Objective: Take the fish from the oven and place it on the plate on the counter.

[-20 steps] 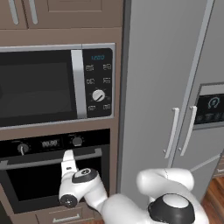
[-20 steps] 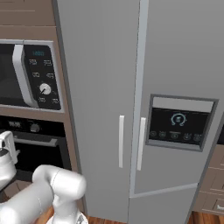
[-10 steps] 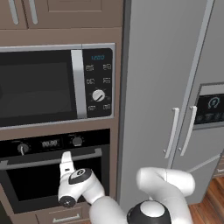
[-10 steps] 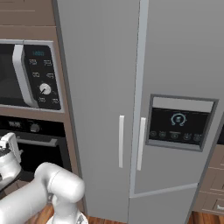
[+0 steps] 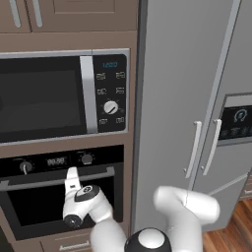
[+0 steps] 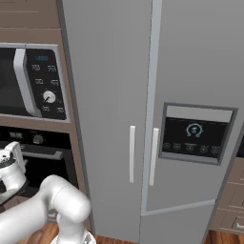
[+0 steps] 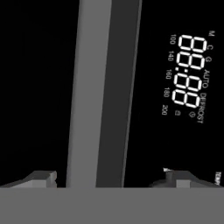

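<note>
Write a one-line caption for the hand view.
Open gripper straddling the oven door's silver handle, with the digital display alongside.

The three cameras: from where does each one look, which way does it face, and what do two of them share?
Left base view: behind the arm's left, facing the microwave and oven; arm rises lower right.
Right base view: behind its right, facing the refrigerator; arm lower left.
Hand view: on the hand, close to the oven handle and display; open pincer fingertips astride the handle.
Shared: both base views show microwave, oven, refrigerator.
</note>
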